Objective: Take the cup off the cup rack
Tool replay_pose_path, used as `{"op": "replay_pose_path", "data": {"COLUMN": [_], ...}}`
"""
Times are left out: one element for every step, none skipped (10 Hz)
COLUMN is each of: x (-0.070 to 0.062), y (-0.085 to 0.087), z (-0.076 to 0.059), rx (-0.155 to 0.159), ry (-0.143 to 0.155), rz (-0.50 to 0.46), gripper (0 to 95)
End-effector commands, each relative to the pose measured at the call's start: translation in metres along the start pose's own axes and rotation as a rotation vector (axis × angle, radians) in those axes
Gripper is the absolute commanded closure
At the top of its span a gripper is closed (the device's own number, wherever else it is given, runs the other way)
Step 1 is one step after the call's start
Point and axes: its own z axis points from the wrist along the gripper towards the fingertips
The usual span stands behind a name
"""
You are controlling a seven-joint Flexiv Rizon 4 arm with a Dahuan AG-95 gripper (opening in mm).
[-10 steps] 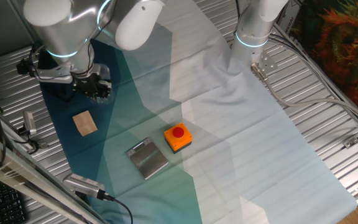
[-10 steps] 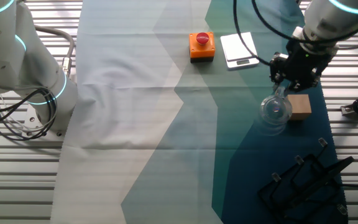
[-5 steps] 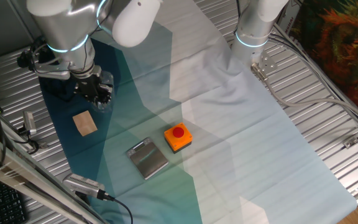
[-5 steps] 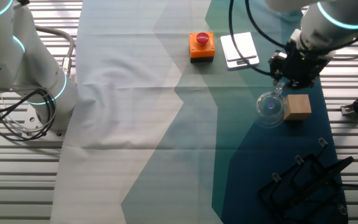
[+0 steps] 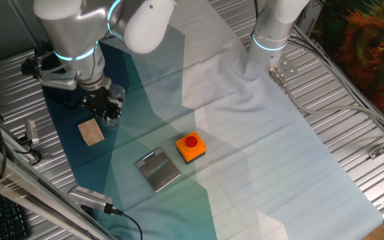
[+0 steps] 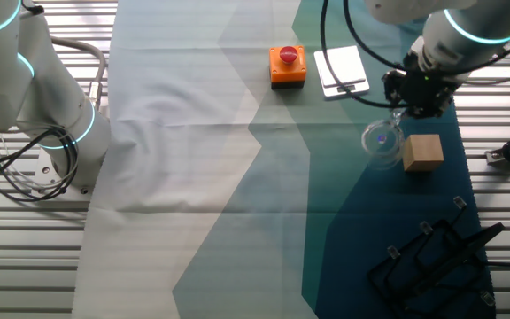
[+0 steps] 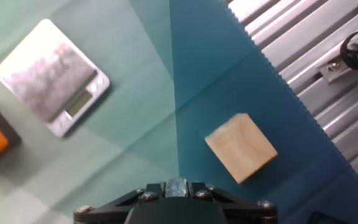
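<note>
Glass cup (image 6: 383,144) hangs from the gripper (image 6: 403,113), jaws closed on its handle, beside the wooden block (image 6: 421,151) and well clear of the cup rack (image 6: 436,257); likely light, slippery and fragile. From the opposite side, the cup (image 5: 114,105) hovers over blue cloth (image 5: 129,150) on a slatted table (image 5: 352,133). Hand view shows block (image 7: 240,147) and scale (image 7: 52,75), fingertips hidden.

clear glass cup (image 6: 382,143) off rack, black peg rack (image 6: 438,260) on cloth
</note>
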Motion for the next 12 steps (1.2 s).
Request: {"op": "replay_pose_path", "data": {"x": [-0.012, -0.016, -0.018, -0.021, -0.023, -0.025, -0.026, -0.027, -0.029, -0.031, -0.032, -0.037], "y": [0.002, 0.002, 0.002, 0.002, 0.003, 0.005, 0.006, 0.007, 0.008, 0.008, 0.008, 0.008], "z": [-0.001, -0.003, -0.004, -0.005, -0.004, -0.003, -0.002, -0.001, -0.001, -0.002, -0.002, -0.004], "rx": [-0.012, -0.013, -0.016, -0.023, -0.035, -0.049, -0.055, -0.061, -0.086, -0.098, -0.104, -0.106], "ry": [-0.010, -0.010, -0.012, -0.022, -0.040, -0.061, -0.070, -0.084, -0.118, -0.145, -0.155, -0.173], "rz": [0.027, 0.032, 0.040, 0.059, 0.082, 0.107, 0.122, 0.140, 0.176, 0.196, 0.205, 0.218], "gripper": [95.0, 95.0, 95.0, 95.0, 95.0, 95.0, 95.0, 95.0, 95.0, 95.0, 95.0, 95.0]}}
